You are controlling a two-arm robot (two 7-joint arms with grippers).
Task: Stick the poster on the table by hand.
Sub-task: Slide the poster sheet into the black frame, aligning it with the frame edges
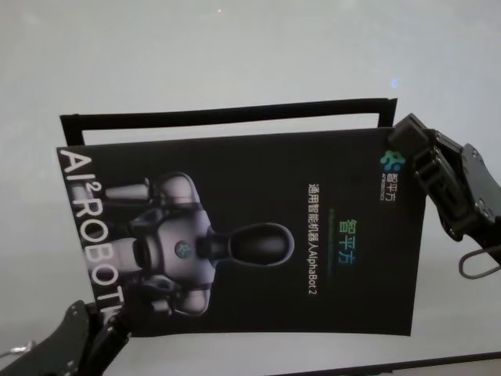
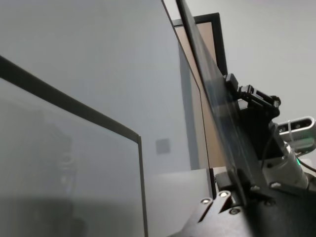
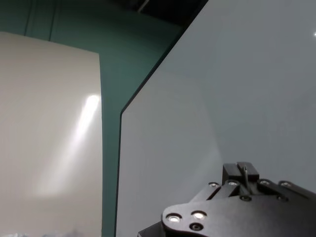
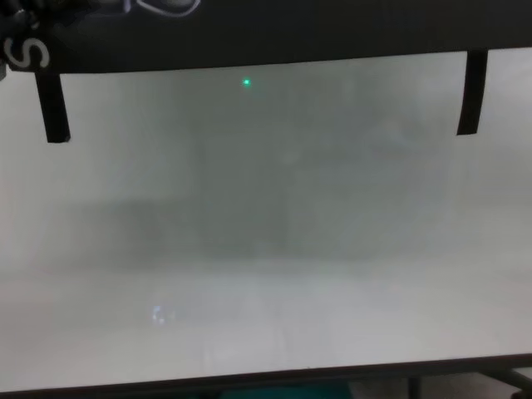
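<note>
Black and glossy, the large poster (image 1: 258, 235) with its silver-white robot picture and white "AI² ROBOT" lettering is held up off the wide, smooth white-grey table (image 1: 235, 55), gripped at both side edges. The black segmented left gripper (image 1: 109, 333) pinches the poster's near left corner, fingers closed on the sheet, as the left wrist view shows. The black blocky right gripper (image 1: 419, 168) meets the poster's far right edge; its fingers cannot be made out. In the chest view, two narrow black tape strips (image 4: 51, 106) show beyond the poster's edge, stuck on the tabletop.
</note>
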